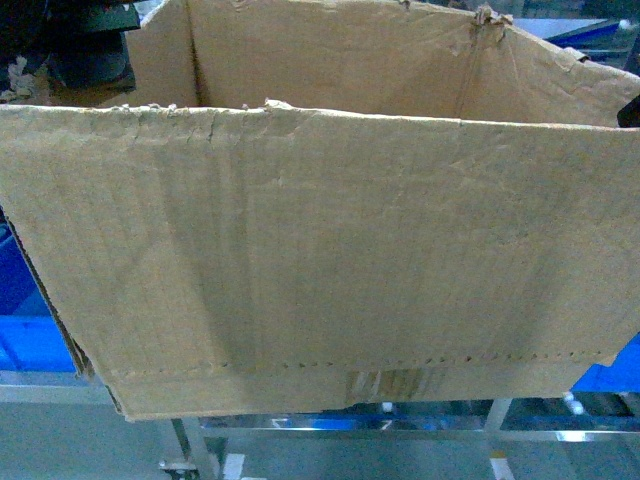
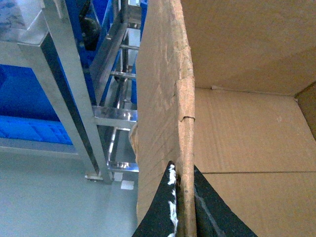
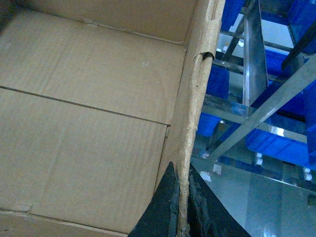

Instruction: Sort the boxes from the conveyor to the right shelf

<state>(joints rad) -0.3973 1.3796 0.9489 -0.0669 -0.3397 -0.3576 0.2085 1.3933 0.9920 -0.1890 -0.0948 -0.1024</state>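
Observation:
The large brown cardboard box fills the head view, held up off the floor with its open, ragged top toward me. A perforated line and a tape patch run near its base. My left gripper is shut on the box's left wall, one finger outside and one inside. My right gripper is shut the same way on the torn right wall. The bare inside of the box shows nothing in it. The steel shelf shows just below the box. The conveyor is out of view.
Blue plastic bins sit on the rack behind and below the box, also on the right side. Slanted steel posts stand close to the left wall, and posts with white rollers near the right wall. Grey floor lies beneath.

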